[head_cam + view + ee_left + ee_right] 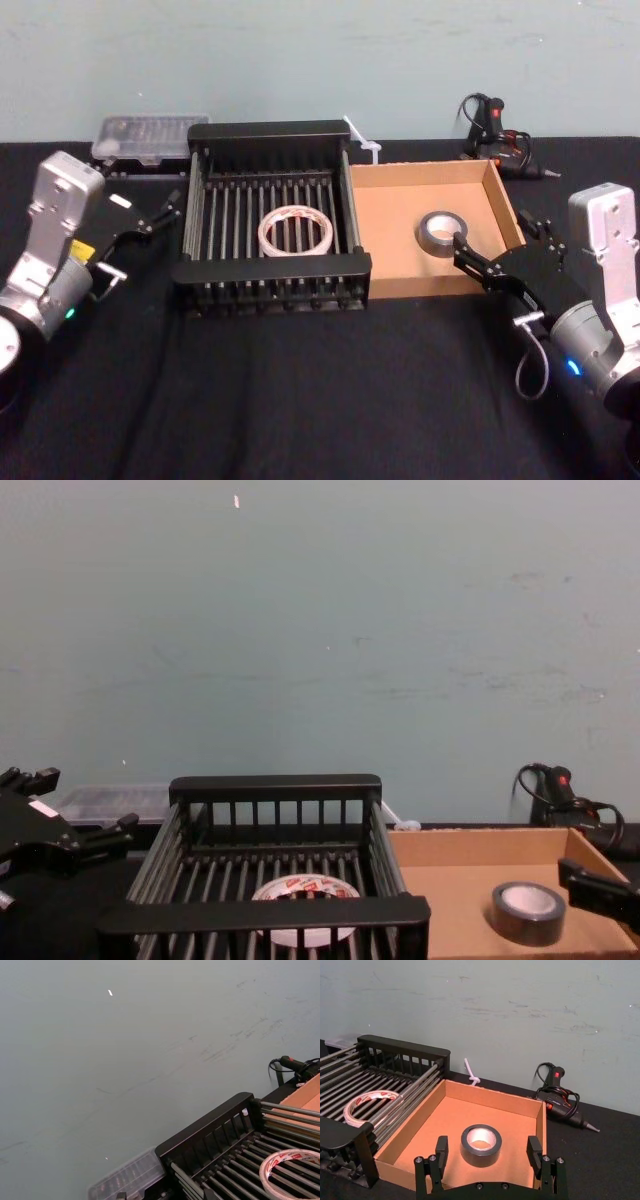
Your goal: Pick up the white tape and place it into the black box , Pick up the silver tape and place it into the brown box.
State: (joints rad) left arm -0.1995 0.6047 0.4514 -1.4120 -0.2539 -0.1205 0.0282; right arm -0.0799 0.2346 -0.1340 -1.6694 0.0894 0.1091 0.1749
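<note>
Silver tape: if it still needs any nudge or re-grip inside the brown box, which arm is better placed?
Right. The right gripper, open, sits at the brown box beside the silver tape; the left gripper is across the black box.

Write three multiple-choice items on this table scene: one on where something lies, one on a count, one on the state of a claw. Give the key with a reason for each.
1. Where does the white tape lie?
A. In the brown box
B. On the slatted floor of the black box
C. On the table cloth

2. How many tape rolls lie inside the brown box?
A. None
B. One
C. Two

3. How is the right claw?
A. Shut on the silver tape
B. Shut on nothing
C. Open, with nothing between its fingers

Key: B, the head view shows the white roll on the crate's bars. B, only the silver tape sits on the cardboard. C, the right wrist view shows the fingers spread, the roll beyond them.
</note>
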